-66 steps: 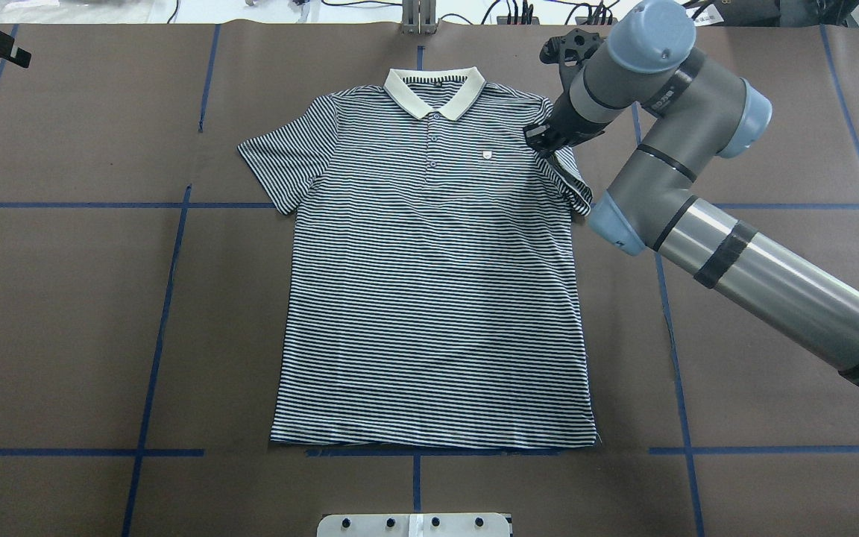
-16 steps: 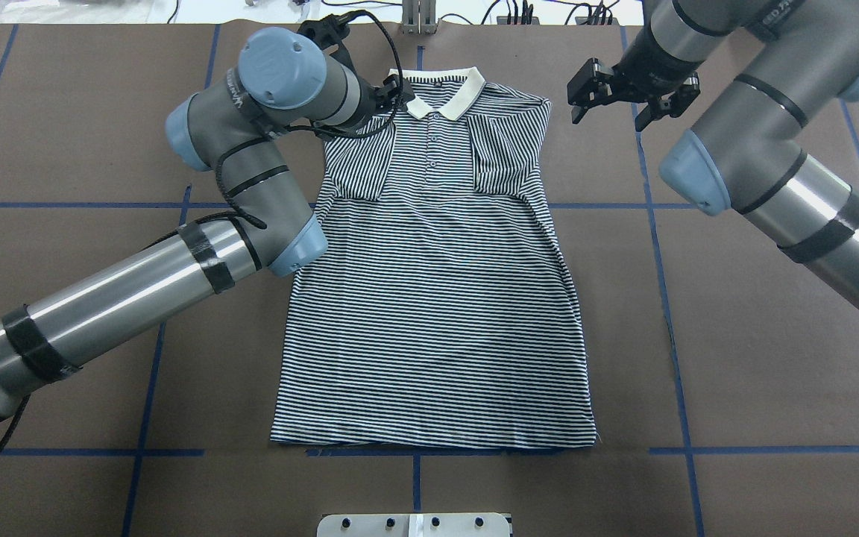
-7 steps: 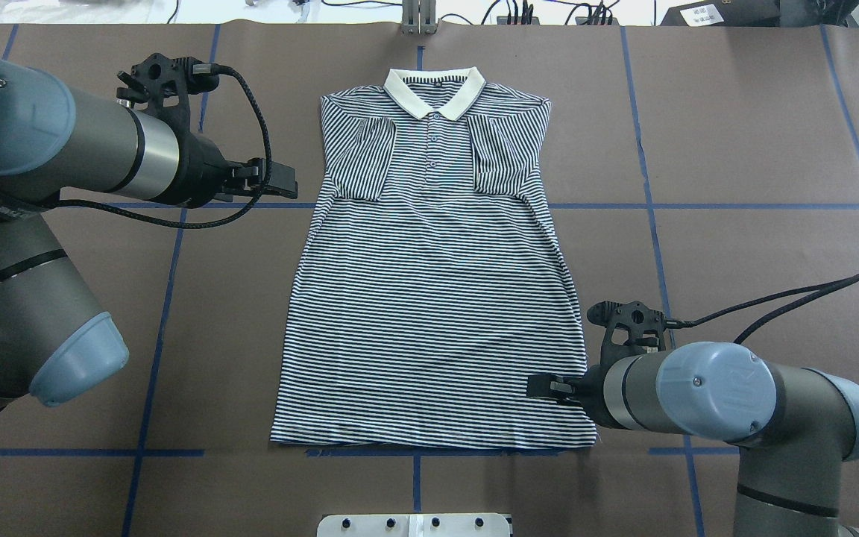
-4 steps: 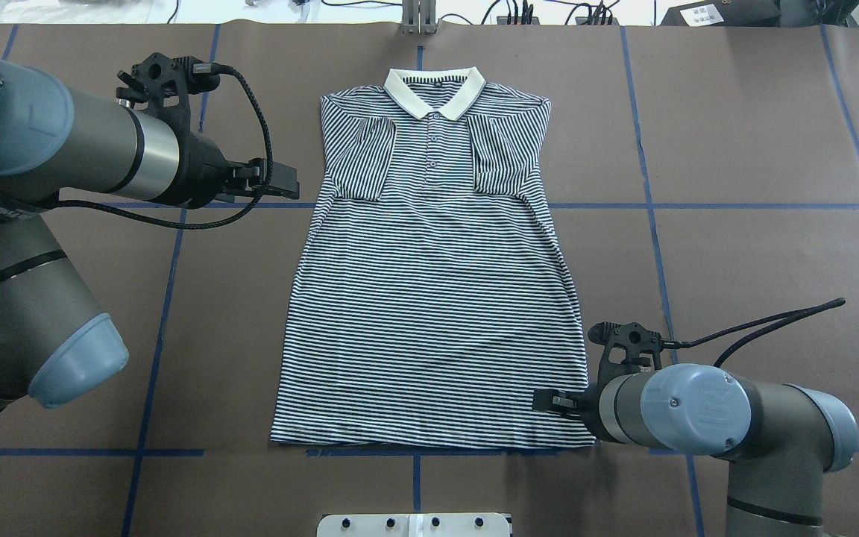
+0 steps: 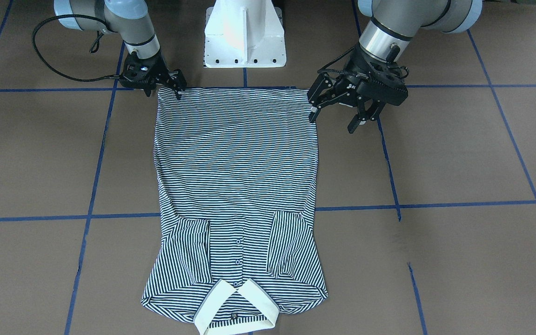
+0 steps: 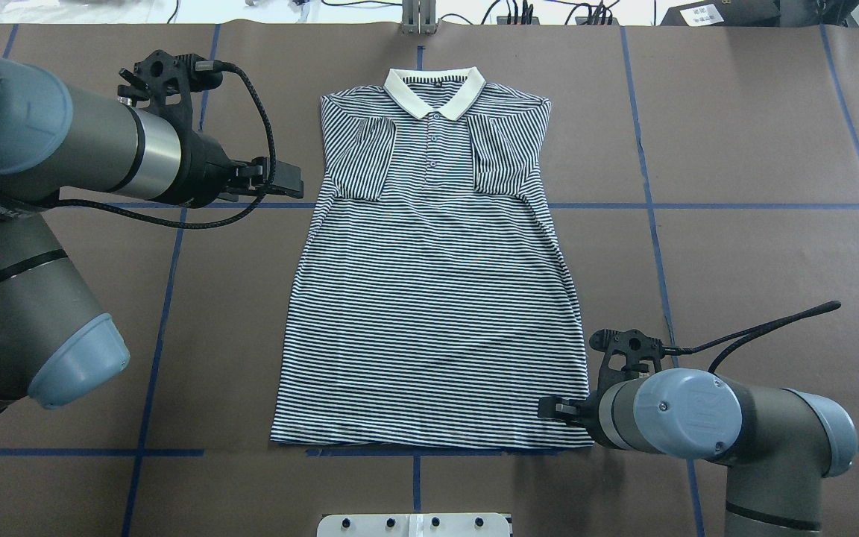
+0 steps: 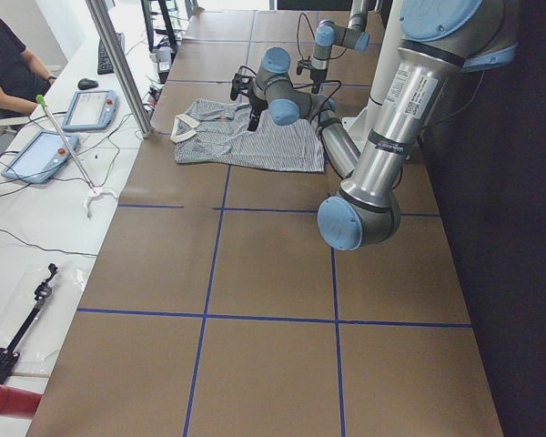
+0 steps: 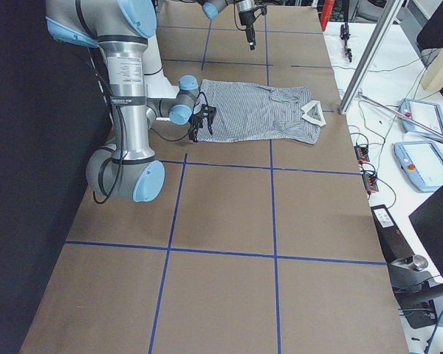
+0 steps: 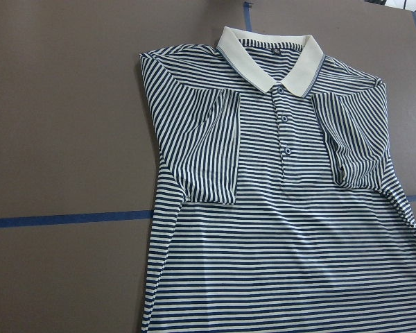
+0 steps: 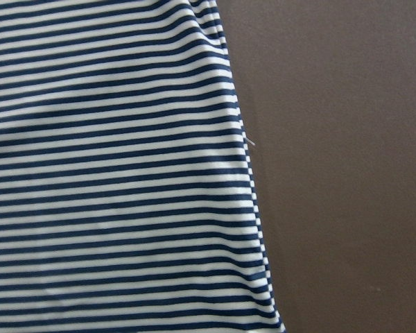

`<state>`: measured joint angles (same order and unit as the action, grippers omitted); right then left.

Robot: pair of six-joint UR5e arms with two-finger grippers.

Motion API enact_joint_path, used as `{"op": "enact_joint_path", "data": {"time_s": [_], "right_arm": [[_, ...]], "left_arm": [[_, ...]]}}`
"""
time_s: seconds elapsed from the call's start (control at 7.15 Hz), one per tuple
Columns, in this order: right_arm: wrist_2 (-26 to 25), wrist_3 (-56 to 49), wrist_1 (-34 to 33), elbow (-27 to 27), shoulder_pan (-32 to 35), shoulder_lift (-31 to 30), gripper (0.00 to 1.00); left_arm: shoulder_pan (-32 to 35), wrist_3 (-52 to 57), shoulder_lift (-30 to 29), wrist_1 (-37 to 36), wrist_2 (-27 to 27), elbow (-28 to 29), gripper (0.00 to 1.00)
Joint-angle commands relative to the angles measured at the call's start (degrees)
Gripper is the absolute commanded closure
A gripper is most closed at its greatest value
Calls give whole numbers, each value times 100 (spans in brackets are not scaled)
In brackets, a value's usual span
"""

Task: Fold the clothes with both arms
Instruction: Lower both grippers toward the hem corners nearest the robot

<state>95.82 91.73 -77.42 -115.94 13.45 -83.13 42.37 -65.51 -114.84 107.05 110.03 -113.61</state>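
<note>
- Polo shirt [image 6: 429,298] lies flat and front up in the middle of the brown table [image 6: 757,149]. Its cream collar [image 6: 435,93] is on the side far from the robot, and its hem is toward the white pedestal [image 5: 244,32].
- The left-side sleeve [image 6: 361,160] and the right-side sleeve [image 6: 500,156] are both folded inward onto the chest, one on each side of the buttons. The body below them is spread out full length.
- The right gripper [image 5: 163,90] sits low at the hem corner on the robot's right. Its fingers are apart, one tip over the striped cloth and the other over bare table. Whether it touches the cloth cannot be told.
- The left gripper [image 5: 335,116] hangs above the table off the shirt's left edge, clear of the cloth. Its fingers are spread wide and hold nothing.
- The right wrist view shows only the shirt's striped side edge against the table.
- Blue tape lines [image 6: 168,298] cross the table in a grid.
</note>
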Motion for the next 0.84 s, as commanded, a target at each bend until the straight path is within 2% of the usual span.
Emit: {"op": "enact_joint_path", "data": {"time_s": [0.0,0.14,0.28,0.42,0.7], "right_arm": [[25,3,-81,-25,-44,8,9],[25,55,-81,-43,-35,8,47],[16,117,-81,-78,-35,8,78],[-1,117,-72,-87,-35,-1,99],[-10,117,-81,-87,-35,-1,100]], "left_arm": [[-1,3,-3,0,0,-30,0],[8,3,-3,0,0,-30,0],[-1,3,-3,0,-8,-30,0],[-1,3,-3,0,0,-30,0],[-10,12,-3,9,-8,-12,0]]}}
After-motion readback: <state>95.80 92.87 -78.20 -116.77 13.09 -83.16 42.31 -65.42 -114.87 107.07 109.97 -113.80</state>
